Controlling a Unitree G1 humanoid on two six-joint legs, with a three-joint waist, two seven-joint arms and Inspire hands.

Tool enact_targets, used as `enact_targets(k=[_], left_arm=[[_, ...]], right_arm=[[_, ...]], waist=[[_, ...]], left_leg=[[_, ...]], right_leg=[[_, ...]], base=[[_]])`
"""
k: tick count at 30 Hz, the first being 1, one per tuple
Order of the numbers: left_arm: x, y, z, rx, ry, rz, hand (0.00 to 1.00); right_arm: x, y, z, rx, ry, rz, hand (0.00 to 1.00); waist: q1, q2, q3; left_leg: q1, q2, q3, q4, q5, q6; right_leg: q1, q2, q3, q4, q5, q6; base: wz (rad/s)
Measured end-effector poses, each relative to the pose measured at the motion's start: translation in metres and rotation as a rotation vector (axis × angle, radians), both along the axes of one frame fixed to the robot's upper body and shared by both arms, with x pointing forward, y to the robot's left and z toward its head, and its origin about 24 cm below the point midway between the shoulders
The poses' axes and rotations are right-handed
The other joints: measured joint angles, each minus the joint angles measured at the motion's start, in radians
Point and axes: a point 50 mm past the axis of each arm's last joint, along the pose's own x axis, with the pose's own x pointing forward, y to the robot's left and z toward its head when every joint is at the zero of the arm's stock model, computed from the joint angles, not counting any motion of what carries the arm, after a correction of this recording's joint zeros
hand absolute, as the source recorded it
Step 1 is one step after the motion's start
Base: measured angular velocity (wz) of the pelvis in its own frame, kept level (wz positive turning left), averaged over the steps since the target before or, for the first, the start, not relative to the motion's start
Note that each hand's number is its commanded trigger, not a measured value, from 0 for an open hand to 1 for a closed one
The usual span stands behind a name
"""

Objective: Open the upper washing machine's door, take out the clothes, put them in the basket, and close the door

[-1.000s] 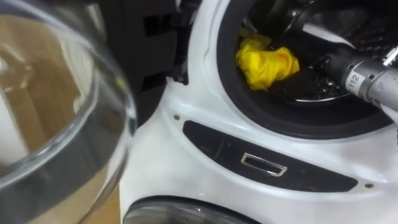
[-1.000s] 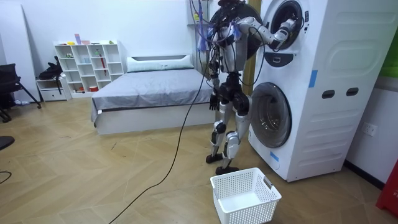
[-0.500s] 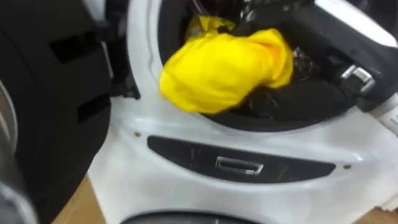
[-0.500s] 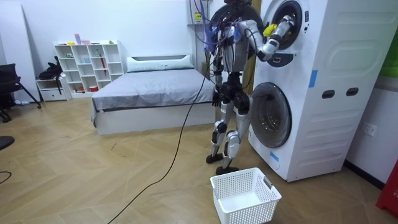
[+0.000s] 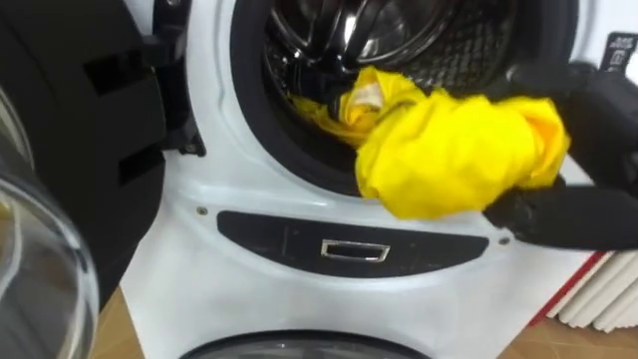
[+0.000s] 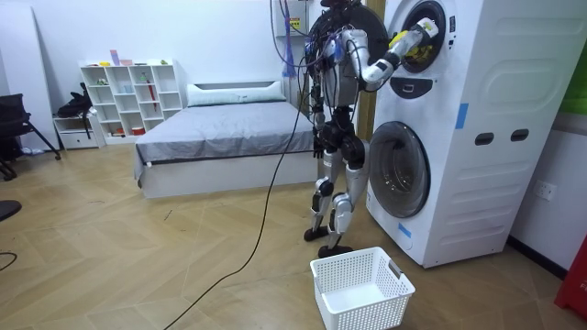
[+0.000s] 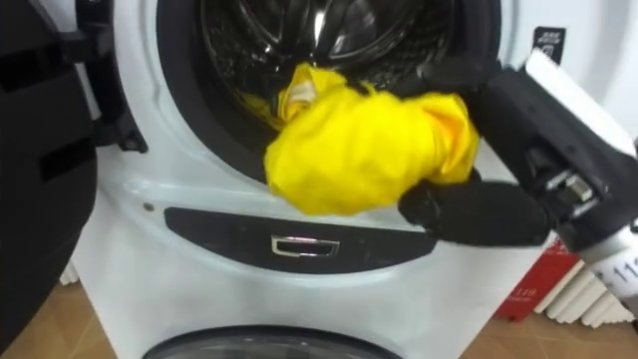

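A bunched yellow cloth (image 5: 449,155) hangs half out of the upper washing machine's round opening (image 5: 399,40), over its front rim. My right hand (image 7: 478,211), dark and coming in from the right, is shut on the cloth, with its fingers partly buried in the fabric. A tail of the cloth still trails back into the steel drum (image 7: 329,30). In the room view I stand upright facing the stacked machines, right arm raised, with the yellow cloth (image 6: 398,40) at the upper opening.
The upper machine's open glass door (image 5: 40,259) stands at my left on its dark hinge side. A dark panel with a chrome handle (image 5: 354,249) lies under the opening. The lower machine's door (image 6: 397,168) is closed. A white laundry basket (image 6: 360,289) sits on the floor by my feet.
My right hand has drawn the yellow cloth from deep in the drum out over the front rim and towards the right. The head camera has shifted too.
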Motion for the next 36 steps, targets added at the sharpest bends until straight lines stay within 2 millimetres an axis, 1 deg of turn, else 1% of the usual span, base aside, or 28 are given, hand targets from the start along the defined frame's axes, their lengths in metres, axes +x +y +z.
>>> enact_targets(k=[3, 5, 7, 11, 12, 13, 14, 15, 17, 18, 19, 20, 21, 22, 23, 24, 25, 26, 27, 28, 29, 30, 31, 32, 33, 34, 35, 36], left_arm=[[-0.001, 0.001, 0.000, 0.002, 0.003, 0.000, 0.00], [-0.003, 0.001, 0.000, 0.002, 0.008, 0.001, 0.00], [-0.002, 0.002, 0.000, 0.003, 0.009, 0.002, 0.00], [0.005, 0.004, 0.001, 0.008, -0.007, -0.009, 0.00], [0.007, 0.004, 0.001, 0.007, -0.011, -0.011, 0.00], [0.007, 0.005, 0.001, 0.005, -0.011, -0.011, 0.00], [0.008, 0.005, 0.002, 0.006, -0.013, -0.012, 0.00], [0.012, 0.006, 0.002, 0.003, -0.021, -0.018, 0.00], [0.019, 0.007, 0.002, -0.002, -0.029, -0.034, 0.00], [0.025, 0.008, 0.003, -0.002, -0.039, -0.047, 0.00], [0.031, 0.007, 0.003, -0.006, -0.051, -0.052, 0.00], [0.035, 0.007, 0.003, -0.011, -0.058, -0.055, 0.00], [0.042, 0.007, 0.003, -0.021, -0.072, -0.063, 0.00], [0.049, 0.007, 0.004, -0.021, -0.083, -0.076, 0.00], [0.054, 0.008, 0.004, -0.021, -0.090, -0.083, 0.00], [0.058, 0.008, 0.005, -0.026, -0.095, -0.094, 0.00], [0.065, 0.007, 0.005, -0.037, -0.097, -0.114, 0.00], [0.068, 0.006, 0.004, -0.042, -0.098, -0.125, 0.00], [0.078, 0.004, 0.005, -0.053, -0.111, -0.153, 0.00], [0.087, 0.001, 0.006, -0.064, -0.109, -0.188, 0.00], [0.091, 0.000, 0.006, -0.070, -0.107, -0.205, 0.00], [0.091, -0.002, 0.004, -0.083, -0.079, -0.206, 0.00], [0.091, -0.003, 0.003, -0.089, -0.068, -0.213, 0.00], [0.090, -0.004, 0.003, -0.091, -0.060, -0.222, 0.00], [0.090, -0.006, 0.002, -0.097, -0.056, -0.236, 0.00], [0.090, -0.009, 0.001, -0.107, -0.058, -0.240, 0.00], [0.090, -0.009, 0.001, -0.109, -0.058, -0.245, 0.00], [0.090, -0.010, 0.001, -0.110, -0.052, -0.251, 0.00]], right_arm=[[-0.003, -0.002, -0.008, 0.014, 0.038, -0.008, 1.00], [-0.003, -0.003, -0.009, 0.029, 0.038, -0.013, 1.00], [-0.006, -0.006, -0.011, 0.030, 0.045, -0.023, 1.00], [-0.011, -0.011, -0.015, 0.022, 0.071, -0.051, 1.00], [-0.012, -0.014, -0.015, 0.020, 0.077, -0.063, 1.00], [-0.013, -0.015, -0.016, 0.019, 0.081, -0.070, 1.00], [-0.014, -0.015, -0.016, 0.019, 0.082, -0.072, 1.00], [-0.015, -0.016, -0.017, 0.018, 0.087, -0.076, 1.00], [-0.016, -0.017, -0.021, 0.019, 0.107, -0.082, 1.00], [-0.017, -0.018, -0.023, 0.020, 0.120, -0.085, 1.00], [-0.016, -0.019, -0.023, 0.020, 0.123, -0.084, 1.00], [-0.016, -0.019, -0.024, 0.021, 0.126, -0.081, 1.00], [-0.015, -0.020, -0.026, 0.027, 0.136, -0.079, 1.00], [-0.015, -0.021, -0.029, 0.033, 0.152, -0.079, 1.00], [-0.014, -0.022, -0.030, 0.033, 0.160, -0.080, 1.00], [-0.013, -0.024, -0.034, 0.032, 0.178, -0.085, 1.00], [-0.013, -0.027, -0.038, 0.032, 0.199, -0.101, 1.00], [-0.013, -0.029, -0.039, 0.033, 0.209, -0.106, 1.00], [-0.014, -0.032, -0.045, 0.028, 0.236, -0.123, 1.00], [-0.015, -0.034, -0.051, 0.027, 0.266, -0.139, 1.00], [-0.015, -0.036, -0.055, 0.025, 0.283, -0.148, 1.00], [-0.013, -0.038, -0.063, 0.029, 0.322, -0.157, 1.00], [-0.012, -0.040, -0.072, 0.025, 0.362, -0.173, 1.00], [-0.011, -0.043, -0.077, 0.022, 0.386, -0.184, 1.00], [-0.011, -0.050, -0.088, 0.029, 0.440, -0.218, 1.00], [-0.012, -0.055, -0.098, 0.033, 0.490, -0.247, 1.00], [-0.012, -0.056, -0.102, 0.036, 0.511, -0.255, 1.00], [-0.012, -0.057, -0.111, 0.040, 0.546, -0.260, 1.00]], waist=[[-0.014, 0.001, 0.0011], [-0.022, 0.006, 0.0036], [-0.031, 0.011, 0.0062], [-0.037, 0.014, 0.0056], [-0.037, 0.015, 0.0075], [-0.037, 0.017, 0.0072], [-0.039, 0.017, 0.0071], [-0.049, 0.018, 0.0076], [-0.057, 0.021, 0.0098], [-0.056, 0.022, 0.0095], [-0.056, 0.025, 0.0109], [-0.057, 0.027, 0.0127], [-0.057, 0.031, 0.0142], [-0.064, 0.032, 0.0155], [-0.068, 0.031, 0.0154], [-0.083, 0.033, 0.0167], [-0.085, 0.037, 0.0186], [-0.085, 0.039, 0.0187], [-0.098, 0.046, 0.0208], [-0.113, 0.055, 0.0246], [-0.119, 0.059, 0.0269], [-0.121, 0.065, 0.0277], [-0.129, 0.069, 0.0260], [-0.136, 0.074, 0.0239], [-0.147, 0.081, 0.0232], [-0.149, 0.085, 0.0222], [-0.150, 0.088, 0.0235], [-0.162, 0.095, 0.0234]], left_leg=[[-0.002, 0.003, 0.015, 0.000, -0.001, 0.001], [-0.002, 0.010, 0.036, 0.000, -0.005, 0.000], [-0.003, 0.011, 0.053, 0.000, -0.005, 0.000], [0.003, 0.014, 0.089, 0.003, -0.006, -0.001], [0.011, 0.016, 0.111, 0.001, -0.006, -0.002], [0.019, 0.018, 0.130, 0.000, -0.007, -0.004], [0.023, 0.019, 0.137, 0.001, -0.008, -0.004], [0.026, 0.021, 0.148, 0.001, -0.010, -0.008], [0.033, 0.030, 0.177, 0.001, -0.017, -0.019], [0.034, 0.034, 0.210, 0.001, -0.018, -0.019], [0.034, 0.036, 0.241, 0.001, -0.018, -0.019], [0.035, 0.038, 0.255, 0.001, -0.019, -0.019], [0.037, 0.045, 0.290, 0.001, -0.022, -0.024], [0.034, 0.046, 0.309, 0.001, -0.024, -0.024], [0.032, 0.047, 0.319, 0.001, -0.024, -0.024], [0.029, 0.049, 0.338, -0.001, -0.028, -0.025], [0.030, 0.051, 0.363, 0.000, -0.033, -0.024], [0.029, 0.052, 0.373, 0.000, -0.036, -0.025], [0.026, 0.061, 0.394, 0.003, -0.042, -0.025], [0.014, 0.064, 0.404, 0.014, -0.053, -0.023], [0.012, 0.064, 0.410, 0.017, -0.056, -0.022], [0.009, 0.066, 0.426, 0.019, -0.059, -0.021], [0.005, 0.065, 0.434, 0.024, -0.059, -0.021], [0.002, 0.065, 0.436, 0.026, -0.059, -0.021], [-0.001, 0.064, 0.447, 0.030, -0.059, -0.021], [-0.002, 0.063, 0.462, 0.030, -0.059, -0.021], [-0.003, 0.063, 0.462, 0.029, -0.059, -0.021], [-0.010, 0.063, 0.461, 0.029, -0.059, -0.021]], right_leg=[[-0.009, 0.001, 0.006, 0.002, 0.001, 0.000], [-0.016, 0.004, 0.017, 0.003, 0.005, -0.002], [-0.018, 0.005, 0.024, 0.004, 0.007, -0.004], [-0.033, 0.011, 0.057, 0.004, 0.012, -0.005], [-0.032, 0.015, 0.077, 0.003, 0.015, -0.005], [-0.032, 0.018, 0.095, 0.003, 0.015, -0.006], [-0.032, 0.019, 0.101, 0.003, 0.016, -0.006], [-0.034, 0.022, 0.112, 0.002, 0.017, -0.007], [-0.037, 0.030, 0.137, 0.003, 0.018, -0.009], [-0.050, 0.036, 0.160, 0.010, 0.021, -0.010], [-0.066, 0.040, 0.186, 0.021, 0.022, -0.011], [-0.069, 0.044, 0.201, 0.022, 0.025, -0.011], [-0.079, 0.051, 0.227, 0.023, 0.034, -0.011], [-0.091, 0.058, 0.249, 0.027, 0.039, -0.012], [-0.099, 0.061, 0.261, 0.035, 0.040, -0.012], [-0.111, 0.066, 0.277, 0.044, 0.042, -0.010], [-0.124, 0.072, 0.298, 0.054, 0.043, -0.009], [-0.128, 0.075, 0.307, 0.055, 0.044, -0.008], [-0.140, 0.081, 0.321, 0.057, 0.049, -0.006], [-0.148, 0.084, 0.326, 0.056, 0.053, -0.004], [-0.154, 0.088, 0.335, 0.058, 0.055, -0.003], [-0.171, 0.095, 0.356, 0.070, 0.057, -0.002], [-0.177, 0.097, 0.371, 0.072, 0.060, 0.000], [-0.183, 0.097, 0.375, 0.073, 0.061, 0.001], [-0.191, 0.098, 0.386, 0.079, 0.062, 0.002], [-0.205, 0.102, 0.400, 0.091, 0.062, 0.002], [-0.209, 0.103, 0.402, 0.093, 0.063, 0.003], [-0.218, 0.105, 0.405, 0.096, 0.063, 0.003]], base=[[-0.10], [-0.22], [-0.20], [-0.25], [-0.44], [-0.48], [-0.44], [-0.37], [-0.43], [-0.63], [-0.67], [-0.73], [-0.70], [-0.68], [-0.54], [-0.55], [-0.54], [-0.58], [-0.36], [-0.30], [-0.39], [-0.49], [-0.48], [-0.27], [-0.33], [-0.35], [-0.28], [-0.10]])
